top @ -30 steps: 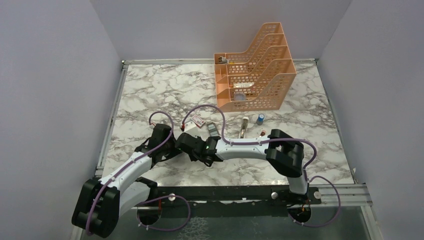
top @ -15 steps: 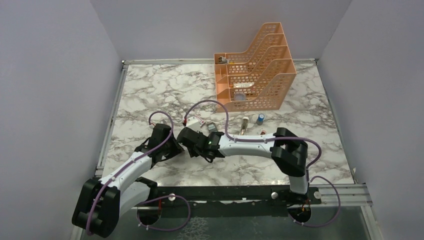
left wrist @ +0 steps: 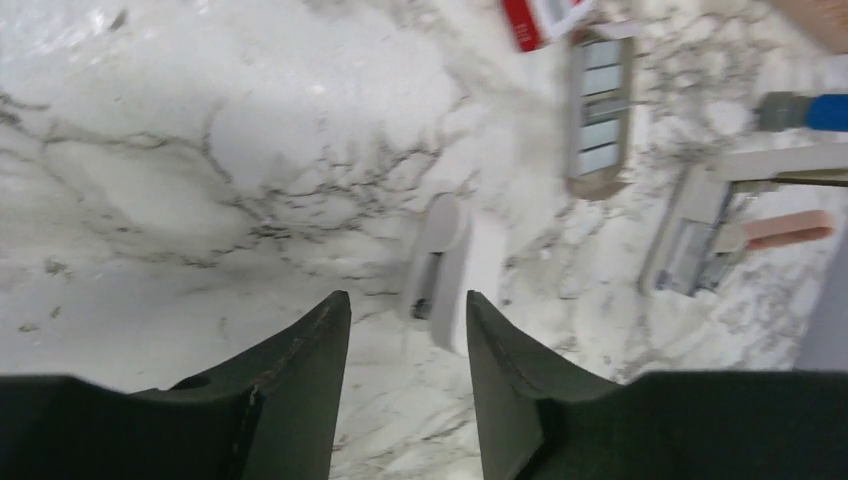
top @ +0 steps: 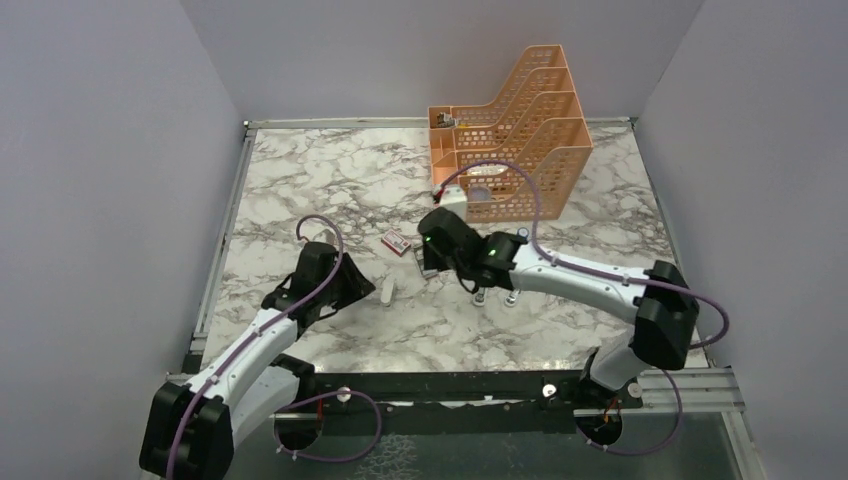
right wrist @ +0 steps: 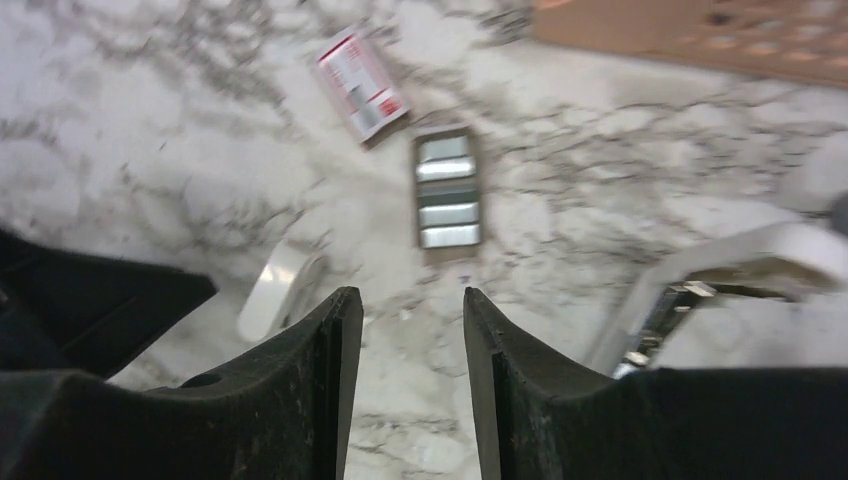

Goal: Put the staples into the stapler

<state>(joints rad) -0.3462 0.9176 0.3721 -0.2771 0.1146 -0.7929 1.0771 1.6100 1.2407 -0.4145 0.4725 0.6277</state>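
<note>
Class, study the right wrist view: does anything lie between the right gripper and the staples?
Nothing visible does. The right gripper is open and empty over bare marble tabletop, with the staples just ahead of its fingertips. The red box and the white part lie to one side of that path.

tabletop (top: 300,180) marble | far R: orange file rack (top: 520,150) | ctr: red box (top: 397,241), tray (right wrist: 417,190) w/ staples (right wrist: 448,213) just beside | R of tray: stapler (right wrist: 740,250) | near L: small white pc (top: 388,290)
</note>
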